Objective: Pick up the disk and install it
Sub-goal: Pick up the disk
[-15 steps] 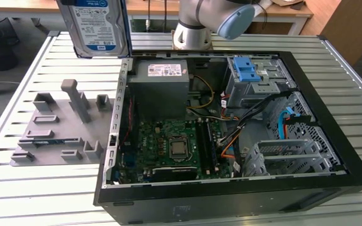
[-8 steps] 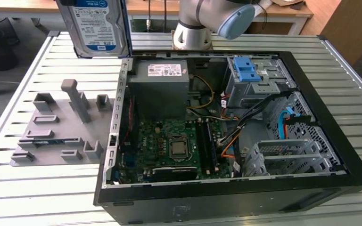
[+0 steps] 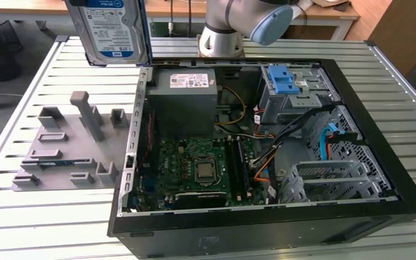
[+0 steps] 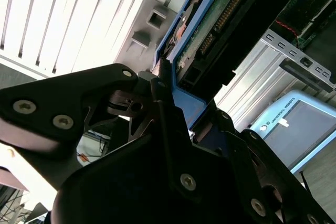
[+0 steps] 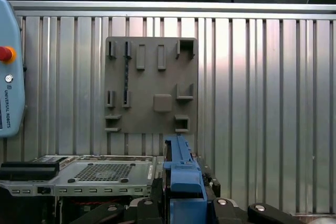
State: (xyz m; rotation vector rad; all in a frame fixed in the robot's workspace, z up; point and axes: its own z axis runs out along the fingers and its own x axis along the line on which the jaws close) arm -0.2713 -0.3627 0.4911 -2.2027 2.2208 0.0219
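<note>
The pincer (image 4: 185,104) is clamped tight on the disk (image 3: 111,31) — flat, silver-grey, blue plastic frame — held on edge at the exterior view's upper left, over the ribbed metal surface (image 3: 56,222) beside the open black computer case (image 3: 266,219).

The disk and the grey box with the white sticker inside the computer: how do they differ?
The disk hangs upright in the air, clamped in the hand; the power-supply box sits inside the open case. The disk has a blue frame and a large white-and-blue label; the power-supply box is plain grey with a small white sticker. Both are grey and rectangular.
</note>
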